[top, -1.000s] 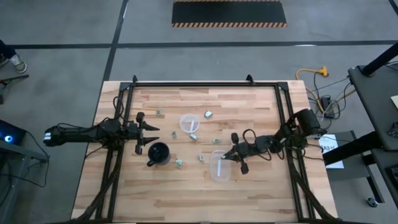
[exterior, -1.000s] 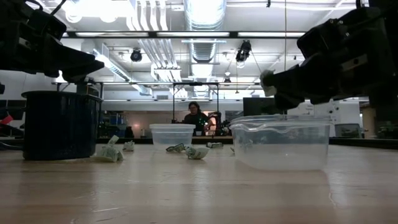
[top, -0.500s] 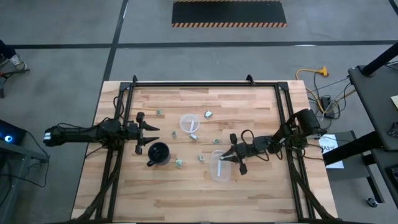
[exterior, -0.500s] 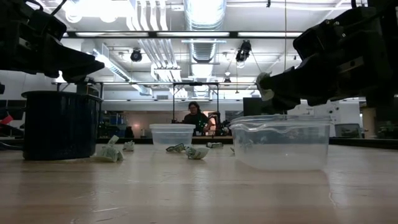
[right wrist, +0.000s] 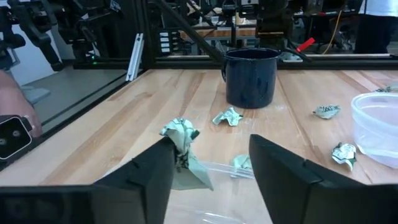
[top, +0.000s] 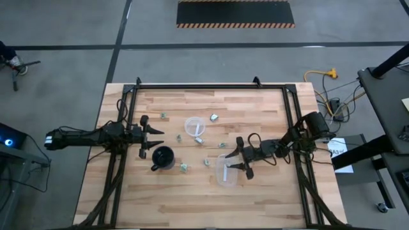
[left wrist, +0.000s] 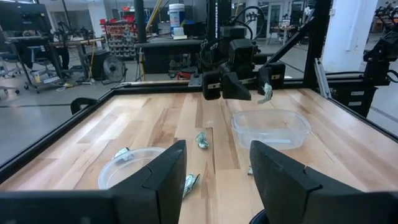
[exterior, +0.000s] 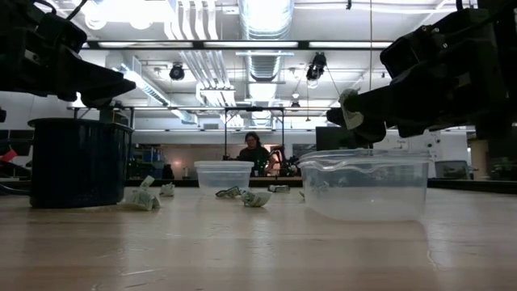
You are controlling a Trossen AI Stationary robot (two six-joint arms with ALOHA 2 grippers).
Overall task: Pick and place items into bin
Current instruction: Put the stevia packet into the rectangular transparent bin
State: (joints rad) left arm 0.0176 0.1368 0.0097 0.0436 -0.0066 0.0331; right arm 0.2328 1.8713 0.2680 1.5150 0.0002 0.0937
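over the near clear bin point(top: 227, 171) we see a crumpled green scrap point(right wrist: 180, 134) stuck to one finger of our right gripper point(top: 241, 156), whose fingers stand spread, the other finger clear of it. we judge the scrap to be paper-light, soft and easily crushed, so it may cling instead of falling; a pinch across its bunched middle should hold best. it hangs roughly upright, its long axis running down the finger, the wider pale end lowest. other scraps lie loose on the table point(top: 255, 108): one point(top: 184, 168) by the black mug point(top: 163, 157), one point(top: 208, 161) just beside the bin, one point(top: 199, 140) at the second tub point(top: 195, 126), more beyond. our left gripper point(top: 148, 136) waits spread and empty just past the mug.
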